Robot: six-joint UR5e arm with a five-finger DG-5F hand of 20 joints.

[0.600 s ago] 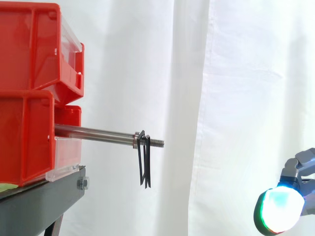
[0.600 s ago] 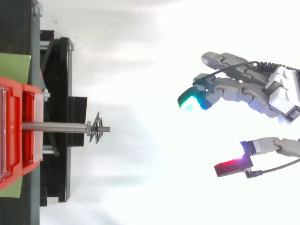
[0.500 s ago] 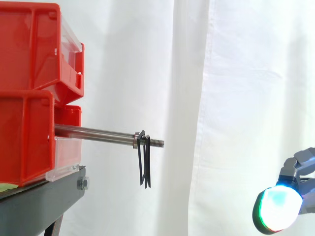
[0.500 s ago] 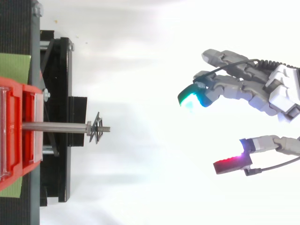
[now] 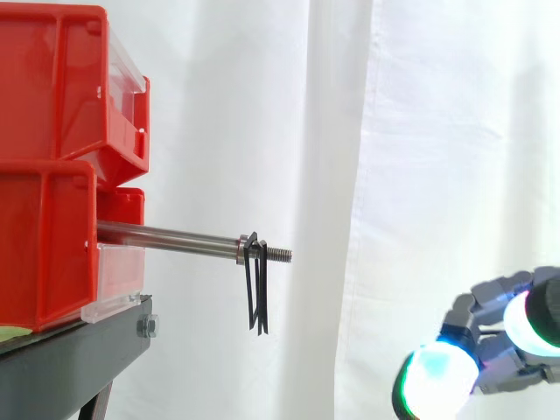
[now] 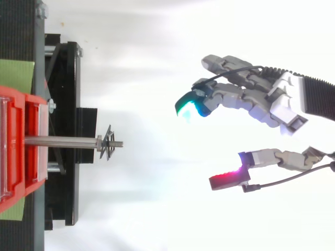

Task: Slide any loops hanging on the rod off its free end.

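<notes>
A steel rod sticks out rightward from the red bins; it is also in the top view as the rod. Black loops hang from it just behind its threaded free end, and in the top view the loops sit beside a nut. My hand is well to the right of the rod's end, apart from it, and lower than the rod in the side view, where the hand shows at the bottom right. It is open, with fingers and thumb spread and nothing between them.
The stacked red bins rest on a black stand at the left, with a green patch on its top. A white curtain hangs behind. Open room lies between the rod's end and the hand.
The hand has moved left toward the rod's free end, still open. The loops and rod have not moved.
</notes>
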